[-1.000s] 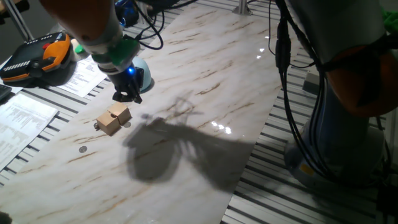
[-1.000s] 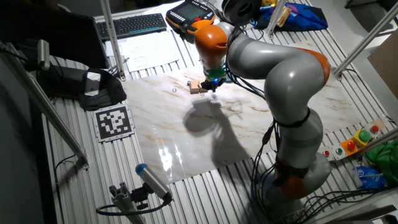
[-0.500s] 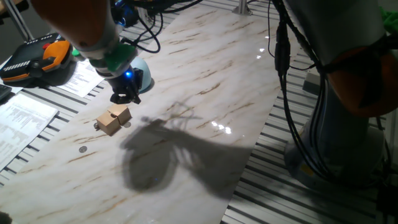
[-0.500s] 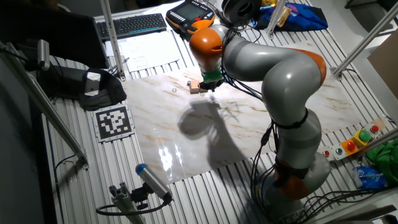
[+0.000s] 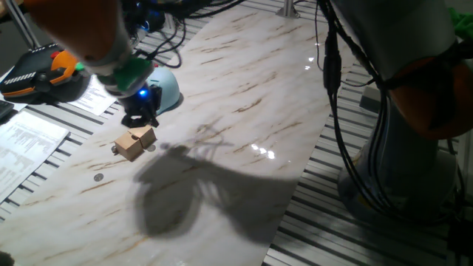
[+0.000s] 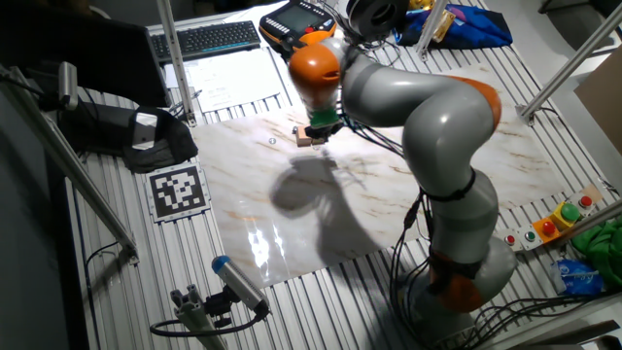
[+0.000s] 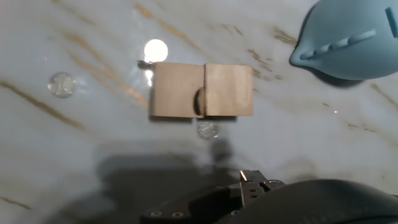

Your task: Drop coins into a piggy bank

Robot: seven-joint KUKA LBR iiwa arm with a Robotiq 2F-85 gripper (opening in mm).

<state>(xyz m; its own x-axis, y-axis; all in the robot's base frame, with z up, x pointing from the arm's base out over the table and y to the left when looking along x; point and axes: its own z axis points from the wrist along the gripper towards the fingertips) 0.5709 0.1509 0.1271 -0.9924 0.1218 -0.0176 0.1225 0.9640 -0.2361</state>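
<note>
Coins (image 7: 208,130) lie flat beside cubes (image 7: 202,90); gripper (image 5: 139,118) finger state unclear

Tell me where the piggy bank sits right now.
The piggy bank sits in the hand view's upper right corner, right of the two wooden cubes; in one fixed view it is behind the claw.

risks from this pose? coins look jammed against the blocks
1. One coin lies flat against the edge of the two wooden cubes; the tool closing there could likely catch or push a cube instead.
2. Another coin appears wedged in the seam between the cubes, hard to pinch.
3. The piggy bank sits close by; a wide swing may knock it.
</note>
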